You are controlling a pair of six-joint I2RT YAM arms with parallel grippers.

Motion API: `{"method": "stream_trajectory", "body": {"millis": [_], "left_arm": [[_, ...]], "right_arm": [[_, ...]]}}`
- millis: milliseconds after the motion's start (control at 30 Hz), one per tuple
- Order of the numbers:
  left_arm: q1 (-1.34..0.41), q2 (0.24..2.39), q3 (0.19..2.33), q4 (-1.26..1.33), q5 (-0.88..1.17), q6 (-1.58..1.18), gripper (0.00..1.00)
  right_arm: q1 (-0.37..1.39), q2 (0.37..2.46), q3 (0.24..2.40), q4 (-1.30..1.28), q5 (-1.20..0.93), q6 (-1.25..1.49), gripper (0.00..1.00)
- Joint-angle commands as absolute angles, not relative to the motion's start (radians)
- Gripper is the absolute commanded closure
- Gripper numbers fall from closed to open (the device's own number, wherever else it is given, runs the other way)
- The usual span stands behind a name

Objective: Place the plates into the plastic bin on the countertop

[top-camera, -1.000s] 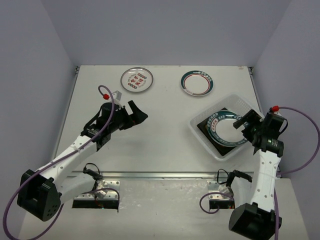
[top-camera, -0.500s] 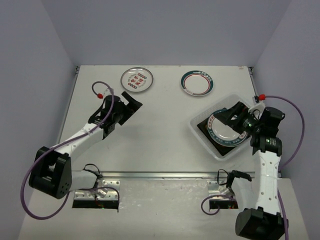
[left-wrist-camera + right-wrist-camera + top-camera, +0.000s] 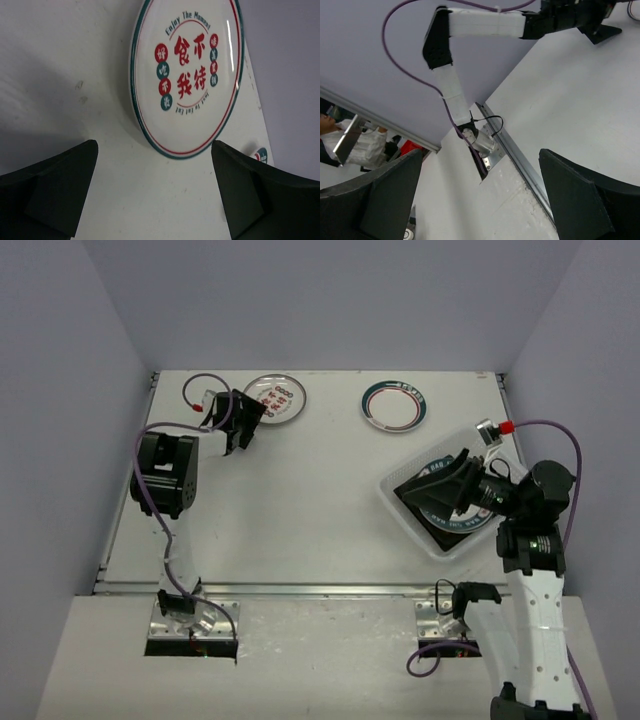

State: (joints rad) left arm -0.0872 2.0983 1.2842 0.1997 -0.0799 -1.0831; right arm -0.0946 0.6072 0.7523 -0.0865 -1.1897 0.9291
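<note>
Left arm is stretched out to the far left corner of the countertop (image 3: pixel 300 500). The left gripper (image 3: pixel 245 420) sits just left of the red plate (image 3: pixel 275 400), released, jaws wide apart. From its wrist view the left gripper (image 3: pixel 155 200) has nothing between the fingers (image 3: pixel 50 190). The red plate (image 3: pixel 187 75) lies flat just beyond the tips, red characters in the middle, teal and red rim, not touched.

On the right, the bin (image 3: pixel 432 546) sits at an angle near the right edge. The right gripper (image 3: pixel 432 483) hangs over it, pointing left. A round plate (image 3: pixel 455 521) with a teal rim lies inside on a dark square plate (image 3: pixel 430 527), both partly hidden under the gripper. Whether the fingers touch the bin or those plates, cannot tell from above.

The right wrist view looks left across the countertop (image 3: pixel 580 100). The right gripper (image 3: pixel 480 200) is spread wide and grasps nothing, with the left arm (image 3: pixel 485 22) in the distance.

One more plate out in the open: the teal plate (image 3: pixel 395 405), white with a teal and red rim, lies flat at the far edge, right of the red plate and well apart from both grippers.
</note>
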Motion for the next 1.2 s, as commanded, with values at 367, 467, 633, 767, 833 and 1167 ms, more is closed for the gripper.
{"method": "stream_trajectory", "body": {"millis": [367,467,633,767,833,1167], "left_arm": [[-0.044,2.334,1.452,0.086,-0.019,-1.171,1.00],[-0.030,2.274,1.379,0.145,-0.028,-1.172,1.00],[-0.028,2.067,1.182,0.285,0.001,-1.116,1.00],[-0.070,1.808,0.952,0.409,0.177,-1.078,1.00],[-0.110,1.654,0.791,0.475,0.222,-1.076,1.00],[-0.314,1.205,0.526,0.422,0.375,-1.064,1.00]], "right_arm": [[-0.083,0.589,0.765,-0.053,-1.208,0.969,0.01],[-0.083,0.605,0.755,-0.054,-1.203,0.958,0.01],[-0.083,0.637,0.725,-0.054,-1.142,0.930,0.01],[-0.077,0.781,0.763,-0.154,-1.002,0.815,0.01],[-0.053,0.899,0.865,-0.296,-0.896,0.679,0.01],[0.135,1.242,0.921,-0.229,-0.600,0.602,0.01]]}}
